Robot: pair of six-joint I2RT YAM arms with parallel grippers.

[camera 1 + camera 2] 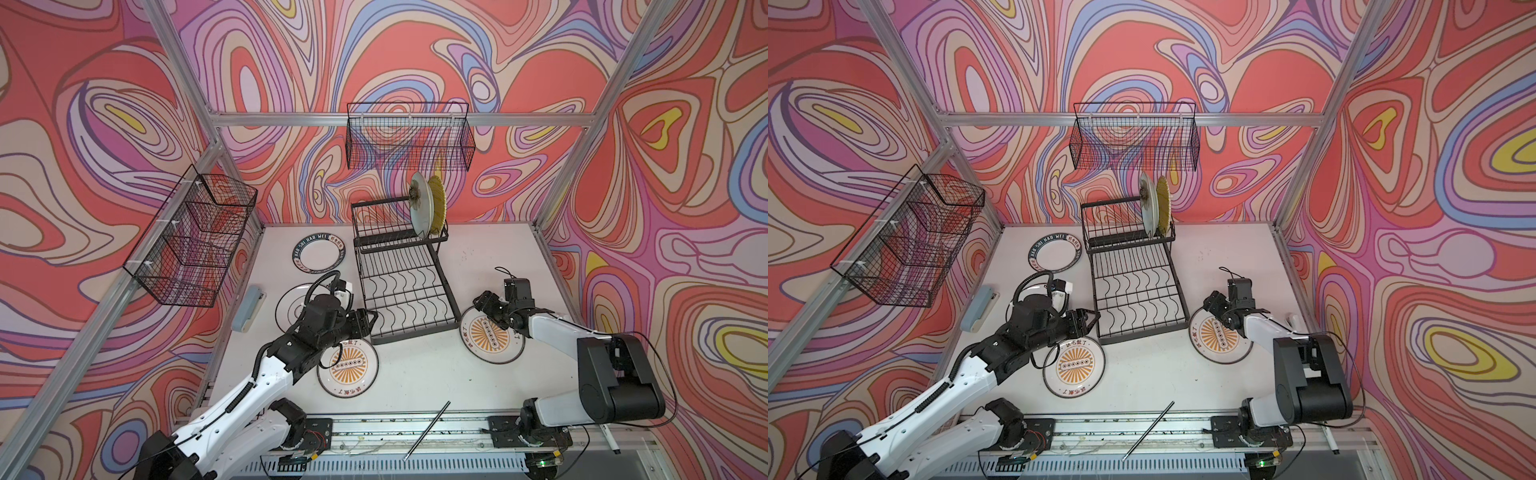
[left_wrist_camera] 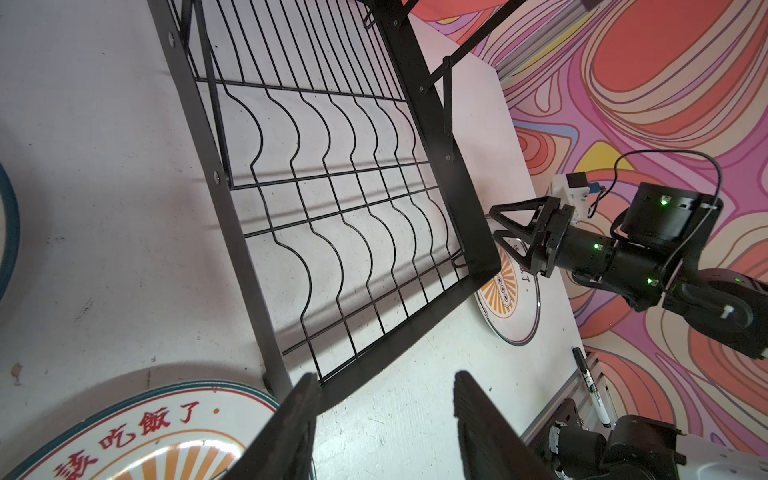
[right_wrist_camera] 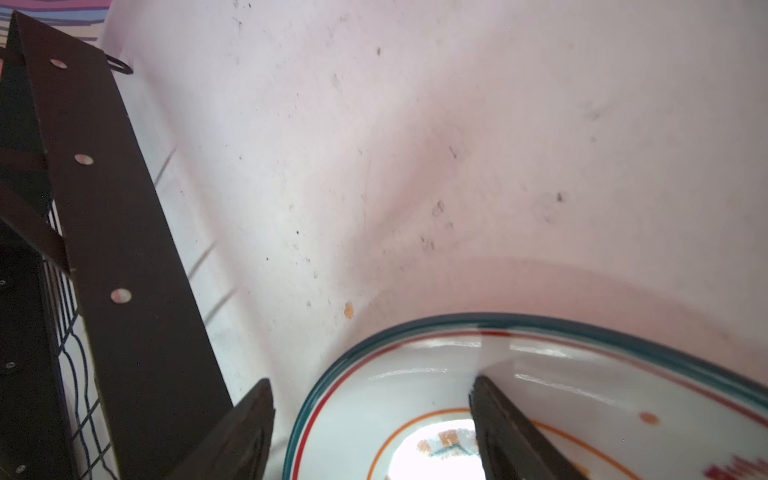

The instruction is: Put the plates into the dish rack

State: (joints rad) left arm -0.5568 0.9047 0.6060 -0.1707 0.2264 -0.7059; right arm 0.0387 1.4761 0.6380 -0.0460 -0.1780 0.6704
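Dish rack [image 1: 415, 332] of black wire, two-tiered, stands on a white worktop [image 1: 415, 386]. Upright in its raised far tier are a pale green flowered plate [image 1: 419, 208] and a yellow plate [image 1: 439, 203]. The left end effector [image 2: 384, 376] hangs released and empty at the rack's near-left corner, beside a flat white orange-sunburst plate [image 1: 348, 368]. The right end effector [image 3: 370, 382], released, straddles the rack-side rim of a second sunburst plate [image 1: 486, 336].

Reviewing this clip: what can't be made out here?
Ringed plate: mostly covered by the left arm, both top views.
Yellow plate: mostly hidden behind the flowered plate, both top views.
Right sunburst plate: cut off by the frame edge, centre glared out, right wrist view.
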